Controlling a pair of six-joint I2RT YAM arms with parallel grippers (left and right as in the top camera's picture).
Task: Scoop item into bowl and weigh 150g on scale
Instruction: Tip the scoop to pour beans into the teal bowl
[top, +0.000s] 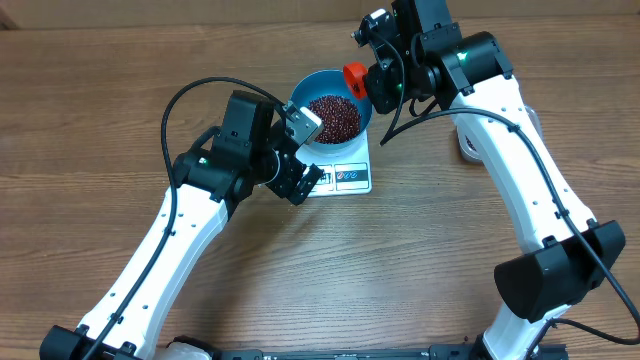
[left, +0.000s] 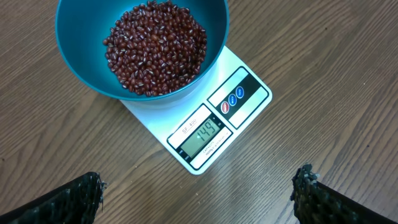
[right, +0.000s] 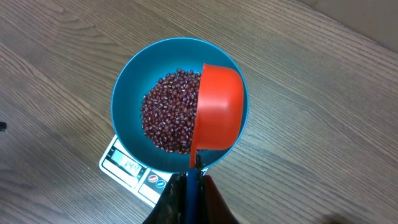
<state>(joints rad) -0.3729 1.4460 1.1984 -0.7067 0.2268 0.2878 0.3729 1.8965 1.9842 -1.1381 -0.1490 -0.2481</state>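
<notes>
A: Right, beans (left: 155, 50) first; where?
B: Heaped in the blue bowl (left: 74, 56); the bowl sits on the white scale (left: 249, 81), covering its far part; display (left: 202, 134) lit, reading looks like 149.
A: Scoop?
B: Orange scoop (right: 217, 109) above the beans, at one side of the bowl, rounded back towards the wrist camera; right jaws clamped together on its handle.
A: Left jaws?
B: Wide apart, nothing between them; fingertips (left: 81, 199) hover above the wooden bench (left: 336, 74), near the scale's display edge.
</notes>
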